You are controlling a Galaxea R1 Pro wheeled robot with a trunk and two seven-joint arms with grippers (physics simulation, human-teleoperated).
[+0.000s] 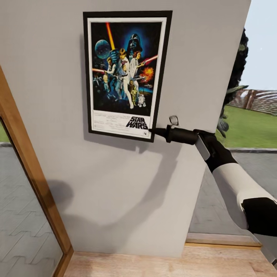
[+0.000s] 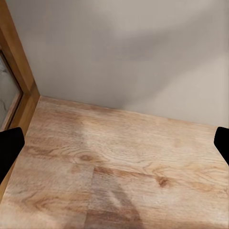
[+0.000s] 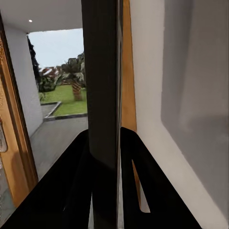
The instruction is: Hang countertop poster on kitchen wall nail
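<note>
Black-framed and white-bordered, the upright rectangular Star Wars poster (image 1: 127, 75) with dark blue artwork is seen held a little off the pale grey matt wall (image 1: 127, 184), well up it. Its lower right corner is pinched by the right end effector (image 1: 154, 131). In the right wrist view the frame's thin dark edge (image 3: 101, 95) runs between the two black fingers (image 3: 76, 181), which are closed on it from both sides.

The step in hand is judged to be the hanging itself, close to its end. No nail can be made out; it is presumably hidden behind the frame. Before the grip is given up, the poster should be eased against the wall and slightly downward so that its weight is taken by the nail, and the fingers should be opened gently and drawn straight back along the wall, so that the corner is not dragged sideways. A slight tilt of the frame is visible, and it may swing once freed.

The frame looks rigid and thin, the print smooth and glossy. The left end effector (image 2: 114, 143) is held wide apart and empty above light, grained wooden floor boards (image 2: 114, 162). A honey-coloured wooden door frame (image 1: 34, 181) stands at the wall's left edge.
</note>
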